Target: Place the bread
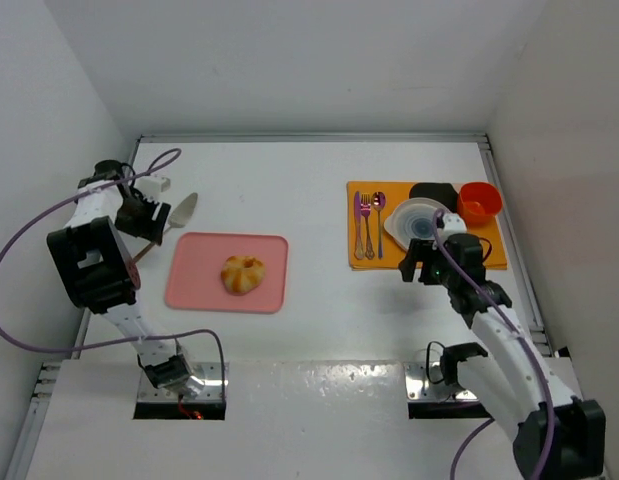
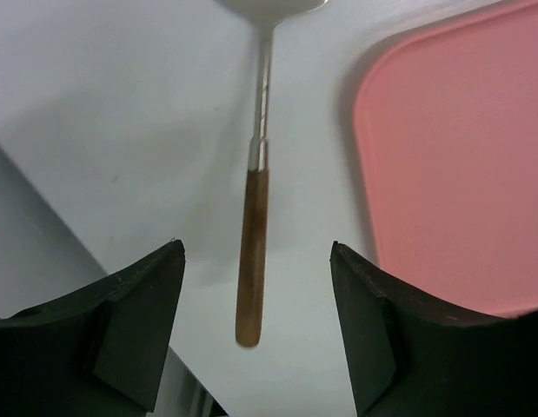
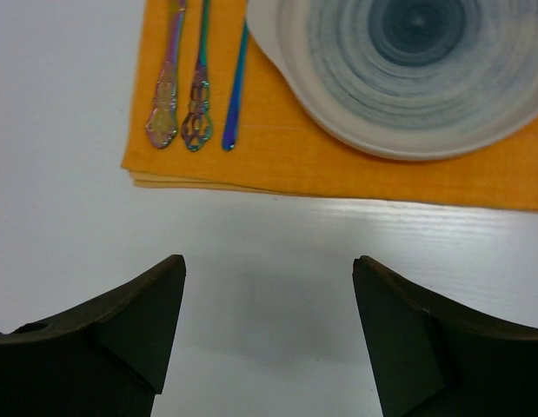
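The bread (image 1: 242,274), a golden-brown knotted bun, sits in the middle of a pink tray (image 1: 194,288) on the left half of the table. My left gripper (image 1: 149,232) hovers beyond the tray's left edge, open. In the left wrist view the left gripper (image 2: 258,252) has wide-apart fingers, and only a spatula's brown handle (image 2: 253,261) lies between them, touching neither. My right gripper (image 1: 421,272) stands open over bare table just in front of an orange placemat (image 1: 489,252). The right wrist view shows nothing between the right gripper's (image 3: 269,261) fingers.
The spatula (image 1: 181,212) lies left of the tray. The tray's corner (image 2: 460,156) fills the right of the left wrist view. On the placemat (image 3: 338,165) rest a white plate with blue-grey rings (image 1: 417,222) (image 3: 408,69), cutlery (image 1: 367,225) (image 3: 190,104), a red bowl (image 1: 479,200) and a black dish (image 1: 434,192). Walls enclose the table.
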